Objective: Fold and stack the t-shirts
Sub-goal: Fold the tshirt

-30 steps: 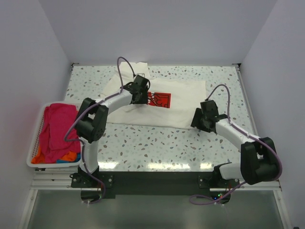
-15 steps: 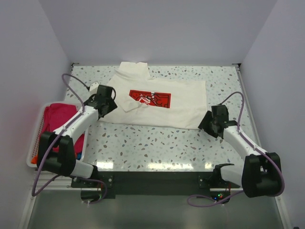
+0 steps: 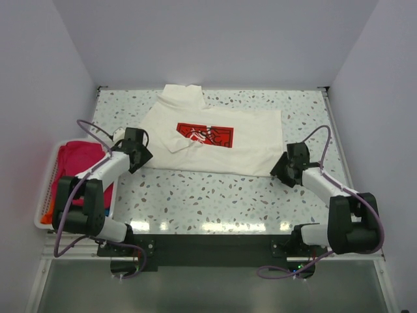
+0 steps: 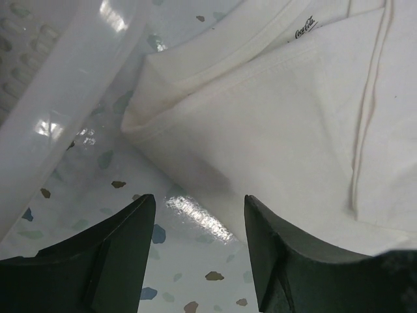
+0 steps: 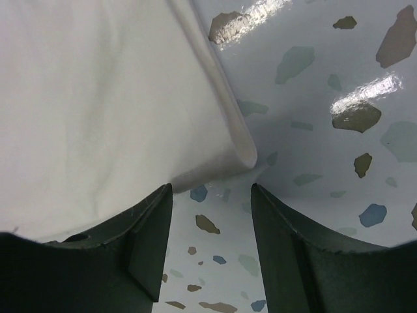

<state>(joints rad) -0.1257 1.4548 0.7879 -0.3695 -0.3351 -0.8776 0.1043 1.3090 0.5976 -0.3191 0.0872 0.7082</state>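
The table [image 3: 215, 202] carries the white t-shirt [image 3: 254, 140] spread flat toward its far edge. A magenta t-shirt [image 3: 78, 166] waits in the basket [image 3: 40, 207] at the left edge. My left claw [image 4: 199, 215] has swung off the chest print [image 3: 205, 135] to the shirt's near-left corner, mirroring my right claw [image 5: 212, 195] at the near-right corner. Both are spread, pinching nothing. I judge the two-corner grab for the first fold comes next.
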